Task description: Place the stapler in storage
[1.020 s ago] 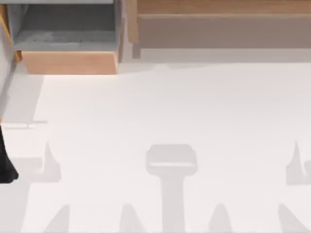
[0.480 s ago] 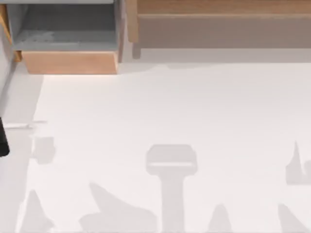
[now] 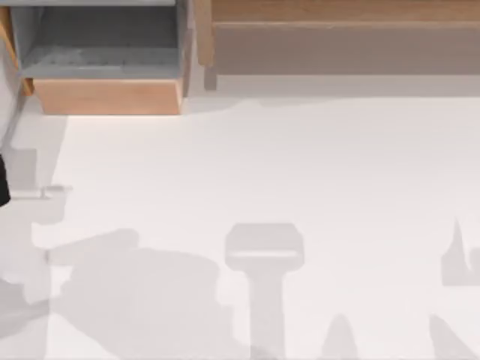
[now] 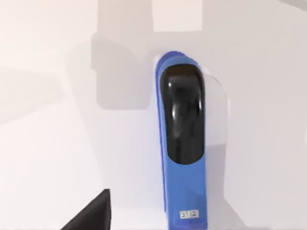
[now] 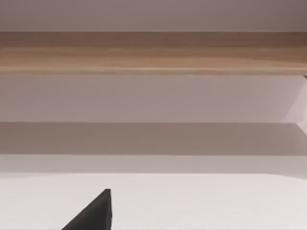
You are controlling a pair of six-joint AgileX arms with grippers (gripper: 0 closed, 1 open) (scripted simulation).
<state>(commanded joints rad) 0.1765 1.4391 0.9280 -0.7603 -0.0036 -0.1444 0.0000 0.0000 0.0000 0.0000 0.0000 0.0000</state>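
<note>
Blue stapler (image 4: 182, 148) with glossy black top lies flat on the white table (image 3: 300, 165), seen lengthwise at centre-right of the left wrist frame, directly below that camera. One dark fingertip (image 4: 91, 213) of the left gripper shows at lower left; open or closed, cannot tell. Right gripper likewise: one dark fingertip (image 5: 91, 213) at lower left. Farther off, upper left of the top frame, the storage (image 3: 105, 96) stands open, grey floor visible. A long wooden-edged panel (image 3: 337, 37) runs along the upper right.
</note>
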